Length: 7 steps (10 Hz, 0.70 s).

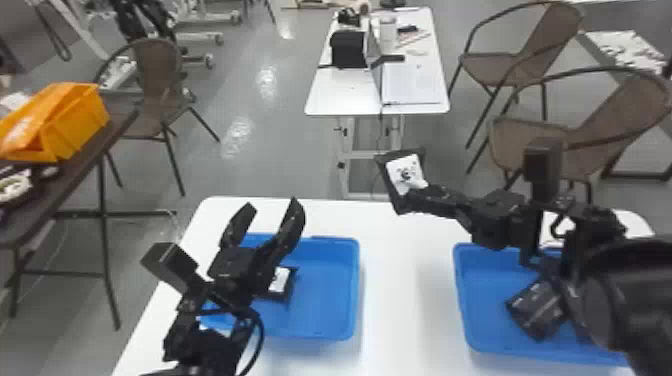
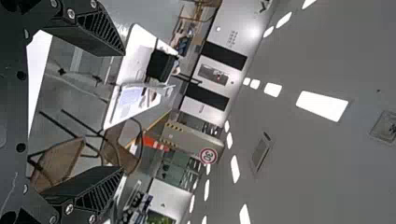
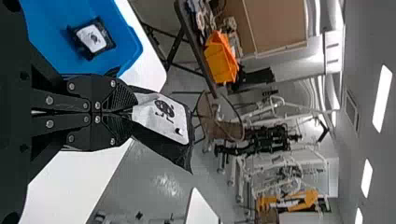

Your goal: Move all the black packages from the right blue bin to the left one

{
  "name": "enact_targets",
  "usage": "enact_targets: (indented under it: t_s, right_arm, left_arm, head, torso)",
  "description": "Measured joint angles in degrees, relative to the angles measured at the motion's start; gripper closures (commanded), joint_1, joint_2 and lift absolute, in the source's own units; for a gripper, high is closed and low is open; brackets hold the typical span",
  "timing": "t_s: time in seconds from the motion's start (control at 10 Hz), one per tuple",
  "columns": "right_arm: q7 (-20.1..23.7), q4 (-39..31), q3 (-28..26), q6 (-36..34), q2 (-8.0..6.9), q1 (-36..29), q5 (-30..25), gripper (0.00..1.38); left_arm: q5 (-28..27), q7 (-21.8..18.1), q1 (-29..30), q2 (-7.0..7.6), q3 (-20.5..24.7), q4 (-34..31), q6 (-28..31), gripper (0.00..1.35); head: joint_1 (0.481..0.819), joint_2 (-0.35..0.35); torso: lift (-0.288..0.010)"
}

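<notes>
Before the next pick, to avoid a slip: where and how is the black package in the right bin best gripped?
Probably across the left corner of the black package, from above: it lies askew in the right blue bin, that corner clear of the walls.

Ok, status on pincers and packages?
Right pincer shut on black package, aloft. Left pincer open, empty. Package in left bin; another in right bin, partly behind right arm.

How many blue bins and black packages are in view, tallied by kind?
Blue bins: 2 (left bin, right bin)
Black packages: 3 (one in the left bin, one in the right bin, one held by the right end effector)
Total: 5 visible; the arm may hide more.
</notes>
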<state>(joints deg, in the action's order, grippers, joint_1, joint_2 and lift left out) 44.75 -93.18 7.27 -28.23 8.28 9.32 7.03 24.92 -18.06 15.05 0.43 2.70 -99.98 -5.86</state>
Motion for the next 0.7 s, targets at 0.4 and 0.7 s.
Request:
enact_targets:
  t_s: [0.4,0.7]
  right_arm:
    - [3.56,10.49,11.11,4.52,-0.6,8.24,7.36,1.28]
    - [4.89,18.31,17.63,8.08,-2.48,12.96,9.44,1.28]
  left_arm:
    - [2.43,-2.86,-2.19,-0.35,-0.62,-0.21,3.25,0.16]
    - [2.08,-2.89,-2.86,-0.11,-1.54,-0.21,3.66,0.16]
  head:
    - [0.695,0.217]
    - [0.695,0.268]
  torso:
    - [0.0]
    - [0.0]
